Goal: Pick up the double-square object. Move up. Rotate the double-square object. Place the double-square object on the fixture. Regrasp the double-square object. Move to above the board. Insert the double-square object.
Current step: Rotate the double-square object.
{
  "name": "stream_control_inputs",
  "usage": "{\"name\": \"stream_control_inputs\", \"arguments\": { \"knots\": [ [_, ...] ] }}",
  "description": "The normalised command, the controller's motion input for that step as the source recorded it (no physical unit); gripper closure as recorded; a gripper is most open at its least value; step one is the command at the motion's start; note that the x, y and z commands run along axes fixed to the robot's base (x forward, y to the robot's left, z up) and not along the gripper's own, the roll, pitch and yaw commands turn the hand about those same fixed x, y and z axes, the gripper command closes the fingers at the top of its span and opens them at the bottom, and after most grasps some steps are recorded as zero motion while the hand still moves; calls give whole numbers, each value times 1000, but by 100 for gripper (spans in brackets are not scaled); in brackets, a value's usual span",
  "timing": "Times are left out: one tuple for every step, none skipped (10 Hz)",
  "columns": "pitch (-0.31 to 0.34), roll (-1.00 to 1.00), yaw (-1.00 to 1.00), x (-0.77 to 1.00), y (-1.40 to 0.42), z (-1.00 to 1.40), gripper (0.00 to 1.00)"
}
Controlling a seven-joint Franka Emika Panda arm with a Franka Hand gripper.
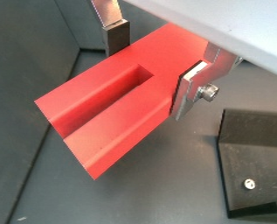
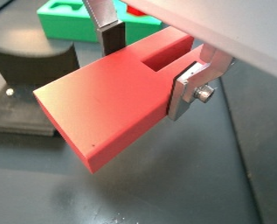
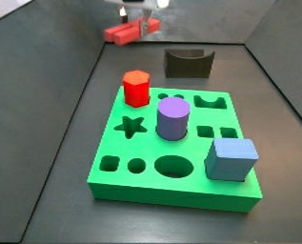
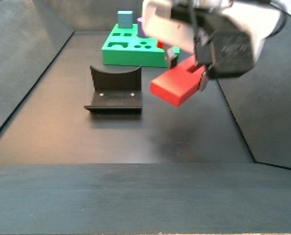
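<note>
Your gripper (image 1: 152, 63) was clamped on the smooth, notched red double-square object (image 1: 111, 109), held aloft at ten o'clock from the dark fixture (image 3: 187, 63), above matte grey flooring.

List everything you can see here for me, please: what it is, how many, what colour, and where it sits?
double-square object: one, red, held in the air above the dark floor, clear of everything else.
fixture: one, dark, standing on the floor, apart from the board.
board: one, bright green, lying flat on the floor, with shaped holes.
hexagonal prism: one, red, upright at a far corner of the board.
cylinder: one, purple, upright near the board's middle.
cube: one, blue, on a near corner of the board.
gripper: one, silver fingers with dark pads, shut on the double-square object.
</note>
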Motion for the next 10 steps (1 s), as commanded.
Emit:
{"name": "stream_control_inputs", "arguments": {
  "knots": [
    [75, 54, -3, -49, 8, 189, 100],
    [0, 0, -1000, 0, 0, 0, 100],
    [0, 0, -1000, 12, 0, -17, 100],
    [-3, -5, -1000, 16, 16, -8, 100],
    [-4, -7, -1000, 16, 19, -7, 100],
    [-4, -7, -1000, 17, 19, -6, 100],
    [-4, -7, -1000, 17, 18, -5, 100],
    [-4, -7, -1000, 18, 18, -4, 100],
    [-4, -8, -1000, 18, 18, -4, 100],
    [-5, -8, -1000, 18, 18, -4, 100]
  ]
}}
